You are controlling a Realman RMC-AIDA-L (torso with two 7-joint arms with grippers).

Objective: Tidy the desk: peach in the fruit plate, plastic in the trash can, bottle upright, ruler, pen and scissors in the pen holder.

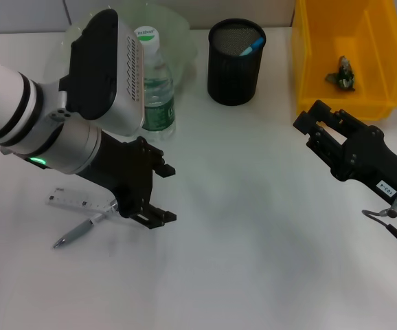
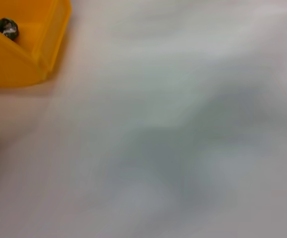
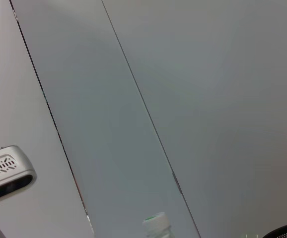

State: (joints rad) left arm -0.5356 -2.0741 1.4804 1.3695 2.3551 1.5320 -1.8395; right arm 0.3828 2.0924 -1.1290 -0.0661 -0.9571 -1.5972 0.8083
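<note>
From my seat the head view is bright and even, the white table point(image 1: 253, 227) showing only soft grey shadows under the left arm and beside the bottle point(image 1: 156, 89). My left wrist view is heavily blurred, the table a washed-out smear. The right wrist view is dimmer, flat grey, with little contrast.

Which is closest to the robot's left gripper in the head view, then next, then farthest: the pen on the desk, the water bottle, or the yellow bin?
From the left gripper, nearest first:
1. Pen, lying on the desk just to its left, by the ruler.
2. Water bottle, standing upright behind it.
3. Yellow bin, far across at the back right.
</note>
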